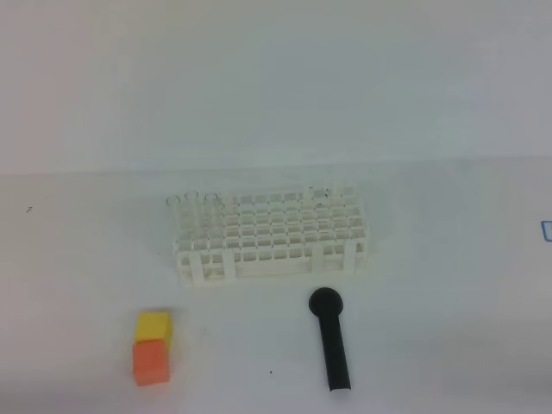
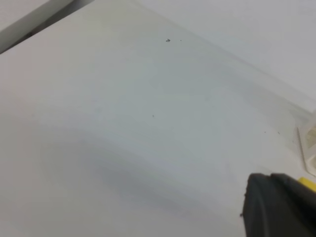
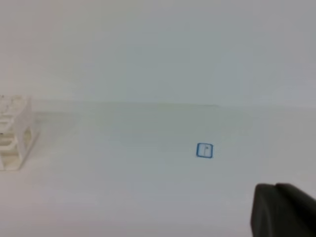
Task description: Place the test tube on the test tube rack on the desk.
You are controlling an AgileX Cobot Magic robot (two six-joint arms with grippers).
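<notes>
The white grid test tube rack (image 1: pixel 272 233) stands mid-desk on the white desk (image 1: pixel 431 345). Clear test tube rims (image 1: pixel 191 199) stand up from its back left corner, and another faint one (image 1: pixel 323 192) shows near the back right. No loose test tube shows on the desk. Neither gripper appears in the high view. Only a black part of my left gripper (image 2: pixel 276 207) shows in the left wrist view, and a black part of my right gripper (image 3: pixel 284 210) in the right wrist view. Neither is seen holding anything. The rack's edge shows in both wrist views (image 2: pixel 308 143) (image 3: pixel 15 131).
A black round-headed tool (image 1: pixel 331 338) lies in front of the rack. A yellow block (image 1: pixel 153 326) and an orange block (image 1: pixel 151 360) sit together at the front left. A small blue square mark (image 3: pixel 204 150) is on the desk at the right.
</notes>
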